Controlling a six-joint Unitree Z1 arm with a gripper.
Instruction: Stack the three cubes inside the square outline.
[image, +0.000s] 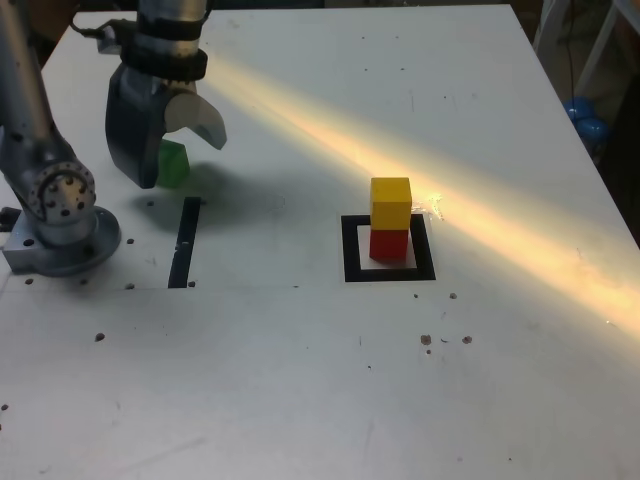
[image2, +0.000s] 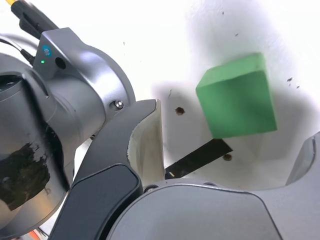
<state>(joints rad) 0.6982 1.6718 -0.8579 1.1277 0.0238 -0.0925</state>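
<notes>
The yellow cube (image: 390, 203) sits on top of the red cube (image: 388, 244), and both stand inside the square outline (image: 351, 248) right of centre in the exterior view. Far to the exterior view's left, the green cube (image: 172, 162) (image2: 237, 97) lies below my gripper's fingers. My gripper (image: 180, 160) (image2: 235, 125) is open above it. The wrist view shows gaps between the cube and both fingers (image2: 150, 135). The cube looks slightly tilted, and I cannot tell whether it rests flat on the table.
A narrow black strip (image: 185, 243) (image2: 200, 157) lies on the white table (image: 300, 380) just in front of the gripper. The arm's base (image: 60, 225) stands at the exterior view's left edge. Small dark holes dot the tabletop, and a band of light crosses it.
</notes>
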